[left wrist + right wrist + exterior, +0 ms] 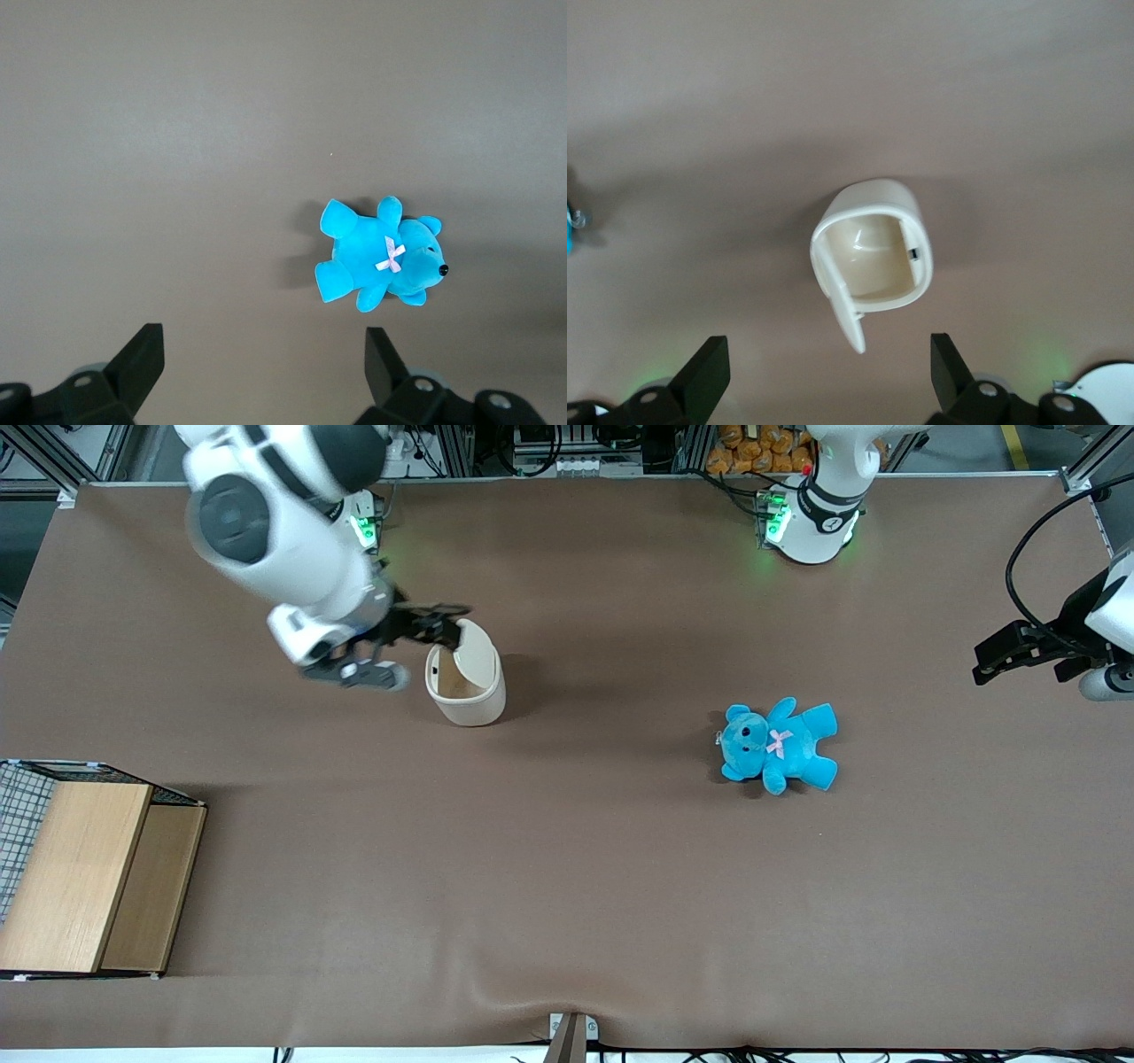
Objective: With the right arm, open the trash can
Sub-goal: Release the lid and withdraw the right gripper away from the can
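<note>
The cream-white trash can [468, 691] stands on the brown table. Its flap lid [477, 654] is swung up on edge and the inside shows. My right gripper [440, 631] hangs well above the can's rim, at the edge farther from the front camera. In the right wrist view the can [873, 257] is seen from above with its mouth uncovered, and the lid [846, 312] sticks out toward my gripper [826, 372]. The fingers [709, 367] are wide apart and hold nothing.
A blue teddy bear [778, 745] lies on the table toward the parked arm's end; it also shows in the left wrist view [379, 261]. A wooden box with wire mesh [84, 872] stands at the table's near corner at the working arm's end.
</note>
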### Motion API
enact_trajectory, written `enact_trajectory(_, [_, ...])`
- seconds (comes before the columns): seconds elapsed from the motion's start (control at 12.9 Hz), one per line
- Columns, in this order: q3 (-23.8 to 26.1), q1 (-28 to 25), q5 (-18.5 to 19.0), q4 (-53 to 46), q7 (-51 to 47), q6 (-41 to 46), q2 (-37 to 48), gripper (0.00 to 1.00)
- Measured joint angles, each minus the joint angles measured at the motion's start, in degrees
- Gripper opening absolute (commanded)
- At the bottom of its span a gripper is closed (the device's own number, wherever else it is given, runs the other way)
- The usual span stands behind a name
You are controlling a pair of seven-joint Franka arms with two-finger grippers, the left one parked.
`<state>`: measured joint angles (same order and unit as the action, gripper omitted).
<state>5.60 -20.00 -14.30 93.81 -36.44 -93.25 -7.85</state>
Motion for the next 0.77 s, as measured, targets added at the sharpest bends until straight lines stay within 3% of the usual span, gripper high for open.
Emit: enact_trajectory(0.77, [0.0, 14.5, 0.0, -7.3, 6.1, 7.4, -1.6, 1.00])
